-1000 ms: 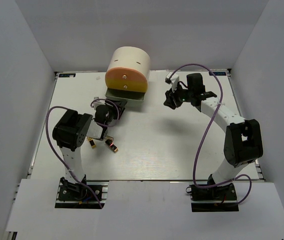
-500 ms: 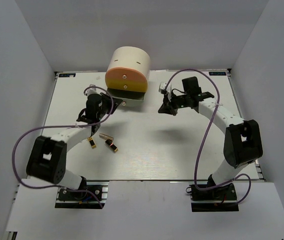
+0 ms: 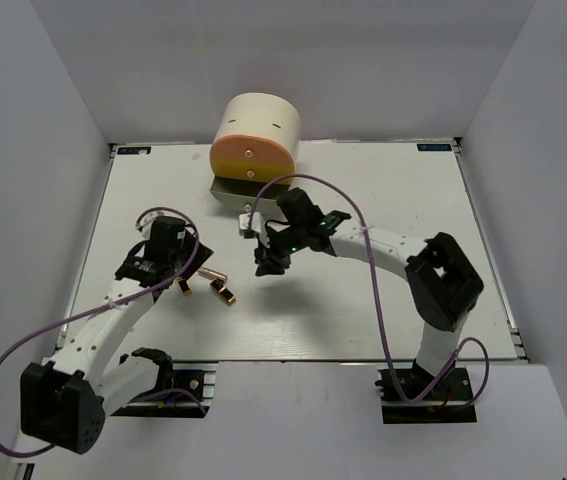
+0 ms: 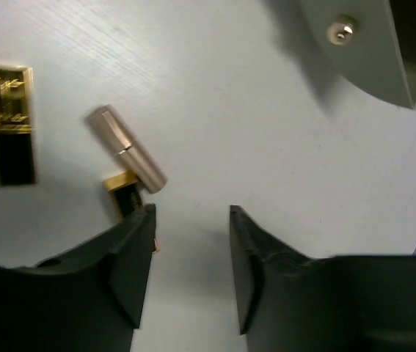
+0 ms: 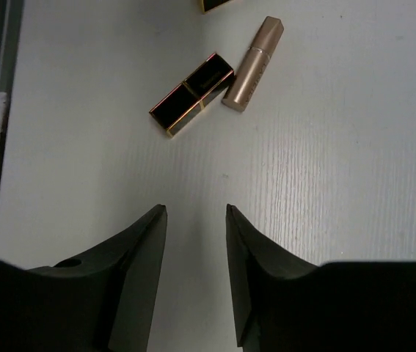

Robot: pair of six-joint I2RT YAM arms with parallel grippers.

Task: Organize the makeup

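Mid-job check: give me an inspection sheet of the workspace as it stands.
Surface: white table, no damage seen.
Job's things: rose-gold lipstick beside one gold-black lipstick; second gold-black lipstick lying apart.
Clutter: nothing seen.
Claws: left claw and right claw open, empty.
Cables: purple cable loops along each arm.
Surroundings: cream box at far edge, grey drawer pulled out; white walls.

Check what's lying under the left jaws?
On the table, a rose-gold lipstick lies flat beside a black-and-gold lipstick whose near end is covered by one finger. A second black-and-gold lipstick lies apart. Nothing sits between the left jaws.
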